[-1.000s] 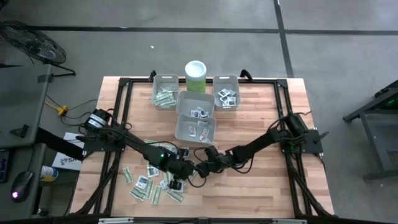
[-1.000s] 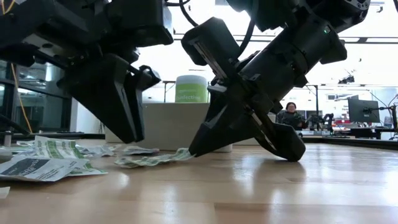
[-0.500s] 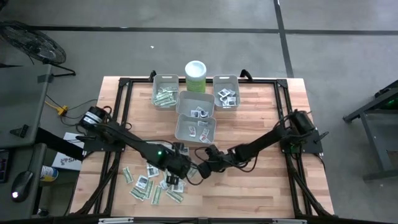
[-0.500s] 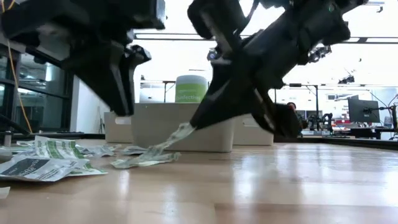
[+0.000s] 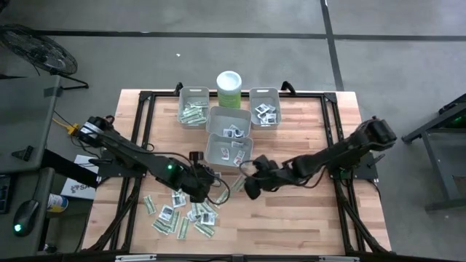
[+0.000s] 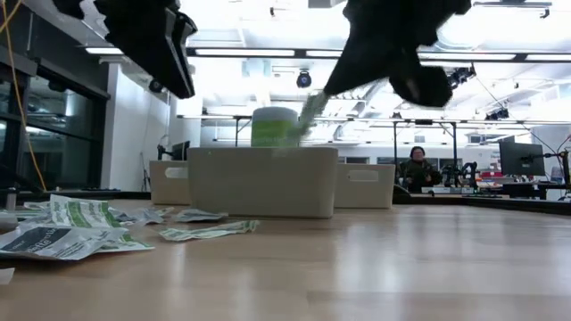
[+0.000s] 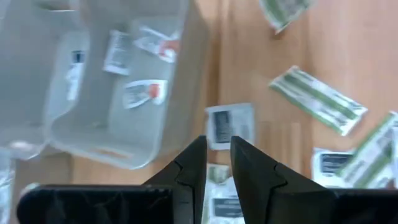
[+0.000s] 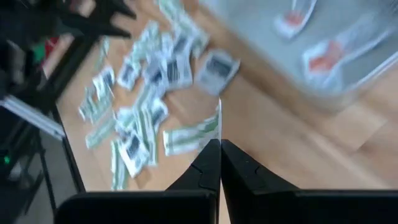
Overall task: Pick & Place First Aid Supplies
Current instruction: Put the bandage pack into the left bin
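The right gripper (image 8: 219, 144), low at the table a second ago, is now hanging raised near the front grey bin (image 5: 228, 148), pinching a green-white strip packet (image 8: 218, 122) edge-on between closed fingers. The left gripper (image 7: 217, 148), also lifted, is hovering slightly parted and empty above the scattered packets (image 5: 182, 215) on the table (image 5: 306, 218).

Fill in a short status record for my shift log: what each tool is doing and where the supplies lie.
right tool: shut on a green-white strip packet, held off the table near the front bin
left tool: slightly open, empty, above the loose packets
loose packets: scattered on the wood in front of the bins
bins: four grey, each holding packets
canister: upright behind the bins
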{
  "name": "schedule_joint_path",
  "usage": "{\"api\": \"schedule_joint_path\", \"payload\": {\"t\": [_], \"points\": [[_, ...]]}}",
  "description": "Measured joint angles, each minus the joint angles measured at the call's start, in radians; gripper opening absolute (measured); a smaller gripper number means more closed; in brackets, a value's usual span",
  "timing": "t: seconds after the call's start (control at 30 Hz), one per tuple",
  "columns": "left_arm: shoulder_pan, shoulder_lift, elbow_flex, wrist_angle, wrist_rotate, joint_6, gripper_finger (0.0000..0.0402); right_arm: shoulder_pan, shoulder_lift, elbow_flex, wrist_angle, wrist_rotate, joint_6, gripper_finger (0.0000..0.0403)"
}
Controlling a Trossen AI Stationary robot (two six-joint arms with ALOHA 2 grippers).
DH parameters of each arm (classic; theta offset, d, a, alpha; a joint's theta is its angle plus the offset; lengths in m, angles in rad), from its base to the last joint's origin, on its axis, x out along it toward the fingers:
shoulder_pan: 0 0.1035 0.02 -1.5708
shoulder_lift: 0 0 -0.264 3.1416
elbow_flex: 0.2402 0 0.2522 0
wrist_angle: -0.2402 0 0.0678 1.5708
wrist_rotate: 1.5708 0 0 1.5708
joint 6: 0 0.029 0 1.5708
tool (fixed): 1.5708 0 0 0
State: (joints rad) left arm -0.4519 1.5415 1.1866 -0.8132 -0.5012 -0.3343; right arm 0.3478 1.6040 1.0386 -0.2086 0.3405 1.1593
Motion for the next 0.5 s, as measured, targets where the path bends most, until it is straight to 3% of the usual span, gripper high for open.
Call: {"api": "schedule_joint_path", "payload": {"t": [0.17, 0.5], "points": [[0.001, -0.049, -0.001, -0.008, -0.065, -0.037, 0.0072, -0.031, -0.099, 0.000, -0.035, 0.081, -0.099, 0.0000], [0.067, -0.121, 0.000, 0.108, -0.140, -0.037, 0.0072, -0.109, -0.215, 0.000, 0.017, 0.017, -0.452, 0.0000]]}}
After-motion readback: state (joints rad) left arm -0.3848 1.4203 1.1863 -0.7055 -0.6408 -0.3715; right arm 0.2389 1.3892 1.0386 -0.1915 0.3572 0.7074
